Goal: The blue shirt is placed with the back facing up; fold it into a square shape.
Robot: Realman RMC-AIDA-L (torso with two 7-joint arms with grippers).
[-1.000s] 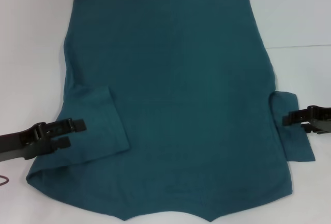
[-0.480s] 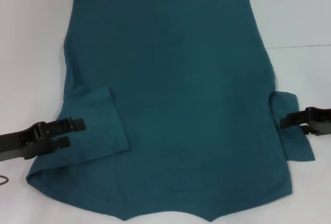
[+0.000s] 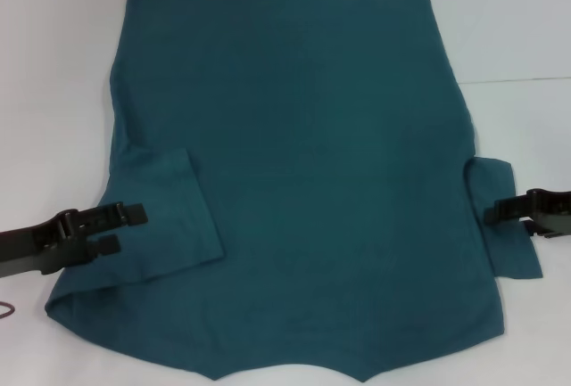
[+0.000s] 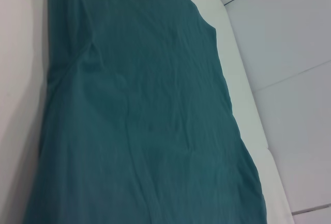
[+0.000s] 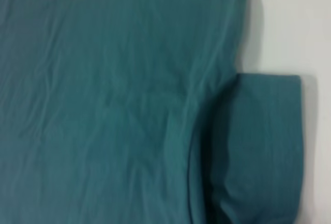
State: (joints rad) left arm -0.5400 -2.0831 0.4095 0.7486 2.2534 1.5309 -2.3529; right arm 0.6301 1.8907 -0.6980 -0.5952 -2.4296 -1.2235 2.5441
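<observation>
Head view: the blue shirt (image 3: 303, 181) lies flat, plain side up, on the white surface (image 3: 53, 65), covering most of its middle, hem at the far side and collar edge nearest the robot. The left sleeve (image 3: 156, 217) is folded inward onto the shirt body; the right sleeve (image 3: 508, 217) projects outward past the right edge. The left gripper (image 3: 120, 230) rests over the folded left sleeve, its jaws apart with nothing between them. The right gripper (image 3: 498, 212) sits at the right sleeve, its jaws apart.

Left wrist view: the shirt (image 4: 139, 120) fills the frame, lightly creased, with the pale surface (image 4: 248, 110) along both sides.

Right wrist view: the shirt body (image 5: 103, 100) and the outward right sleeve (image 5: 264, 141) lie on the surface (image 5: 295, 22).
</observation>
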